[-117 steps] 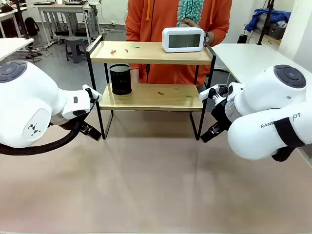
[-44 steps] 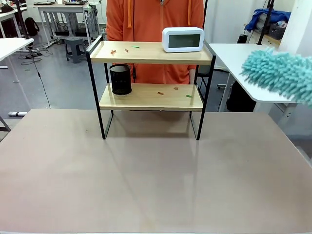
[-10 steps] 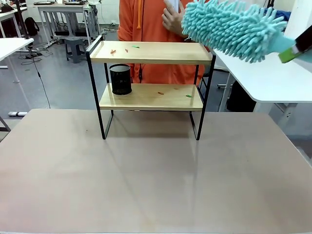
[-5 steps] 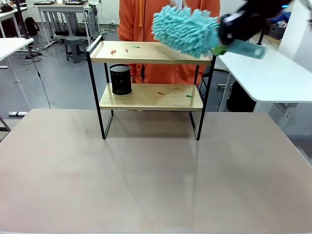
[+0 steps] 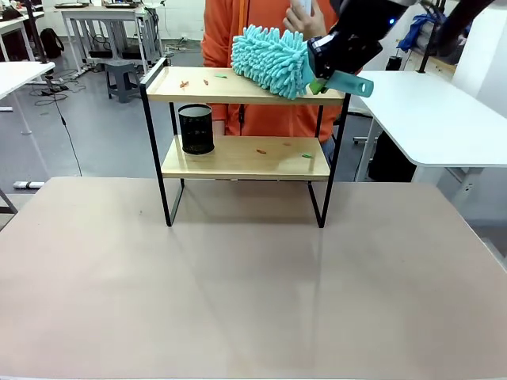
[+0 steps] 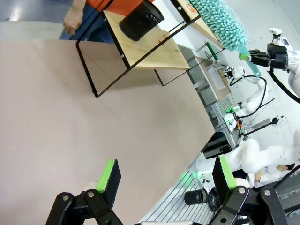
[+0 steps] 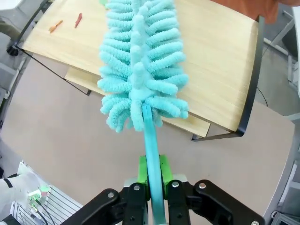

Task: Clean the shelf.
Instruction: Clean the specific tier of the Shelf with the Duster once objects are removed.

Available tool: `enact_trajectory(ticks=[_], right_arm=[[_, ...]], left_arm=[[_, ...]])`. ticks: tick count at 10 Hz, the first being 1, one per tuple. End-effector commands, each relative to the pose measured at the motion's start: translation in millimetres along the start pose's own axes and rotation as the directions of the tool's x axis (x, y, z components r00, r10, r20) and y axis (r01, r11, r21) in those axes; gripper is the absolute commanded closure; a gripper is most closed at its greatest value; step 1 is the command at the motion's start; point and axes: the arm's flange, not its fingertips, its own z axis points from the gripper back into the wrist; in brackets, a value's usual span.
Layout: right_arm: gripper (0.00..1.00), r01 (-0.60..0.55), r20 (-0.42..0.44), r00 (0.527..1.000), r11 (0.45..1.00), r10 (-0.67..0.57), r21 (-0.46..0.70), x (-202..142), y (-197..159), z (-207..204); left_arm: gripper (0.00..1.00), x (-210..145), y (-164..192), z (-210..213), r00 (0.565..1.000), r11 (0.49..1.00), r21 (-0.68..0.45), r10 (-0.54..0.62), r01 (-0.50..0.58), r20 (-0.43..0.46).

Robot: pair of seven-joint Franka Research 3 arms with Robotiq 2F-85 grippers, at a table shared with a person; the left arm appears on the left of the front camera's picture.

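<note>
Two tiers on shelf [image 5: 190,92], standing at far side of brown table [image 5: 253,301]. Step in hand: sweeping top board. Right gripper [image 7: 152,176] clamped on handle of teal duster [image 7: 140,70], fluffy head on or just above board's right half. Left gripper [image 6: 166,173] spread wide, empty, high over table. Next, likely: drag head toward small scraps [image 7: 77,19] at board's left end, then do lower board around black cup [image 5: 196,128]. No brand or writing legible.

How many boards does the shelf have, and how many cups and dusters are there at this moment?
boards of the shelf: 2
black cup: 1
teal duster: 1, clamped in the right gripper
total: 4
</note>
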Motion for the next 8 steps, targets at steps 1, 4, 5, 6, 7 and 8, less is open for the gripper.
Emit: enact_trajectory(ticks=[1,4,5,6,7,8], right_arm=[[0.88,-0.034,-0.015,0.999,0.998,0.035,0.057,7.4,5.6,-0.8],[0.88,-0.178,-0.045,0.981,0.972,0.187,0.155,20.0,26.5,-14.4],[0.88,-0.232,-0.044,0.969,0.954,0.245,0.190,22.6,29.8,-15.6],[0.88,-0.303,-0.067,0.943,0.923,0.326,0.236,21.2,29.3,-15.1],[0.88,-0.365,-0.073,0.915,0.892,0.396,0.266,17.5,23.6,-10.7],[0.88,-0.451,-0.077,0.866,0.839,0.493,0.305,8.4,14.7,-0.8]], left_arm=[[0.00,1.2,-1.7,-1.0,1.000,1.000,-0.017,-0.019,0.019,0.022],[0.00,1.2,-1.7,-1.0,1.000,1.000,-0.017,-0.019,0.019,0.022],[0.00,1.2,-1.7,-1.0,1.000,1.000,-0.017,-0.019,0.019,0.022],[0.00,1.2,-1.7,-1.0,1.000,1.000,-0.017,-0.019,0.019,0.022],[0.00,1.2,-1.7,-1.0,1.000,1.000,-0.017,-0.019,0.019,0.022],[0.00,1.2,-1.7,-1.0,1.000,1.000,-0.017,-0.019,0.019,0.022]])
